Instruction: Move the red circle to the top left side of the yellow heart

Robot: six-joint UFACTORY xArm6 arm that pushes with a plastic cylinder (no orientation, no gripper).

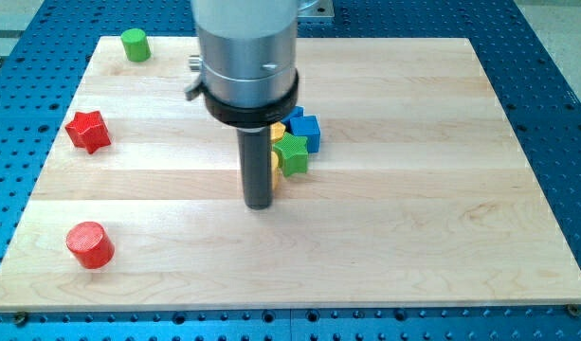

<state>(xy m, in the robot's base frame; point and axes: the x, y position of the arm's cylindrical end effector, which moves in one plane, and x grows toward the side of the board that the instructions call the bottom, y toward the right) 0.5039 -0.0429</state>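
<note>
The red circle [89,244] lies near the board's bottom left corner. My tip [259,203] rests on the board at the middle, far to the right of the red circle. A yellow block [274,169], mostly hidden behind the rod, sits right beside my tip; I cannot make out its shape. It touches a cluster of a green star [292,153] and a blue block [306,130].
A red star [88,131] lies at the left edge. A green cylinder [135,44] stands at the top left corner. The wooden board [413,237] sits on a blue perforated table. The arm's grey body hides the board's top middle.
</note>
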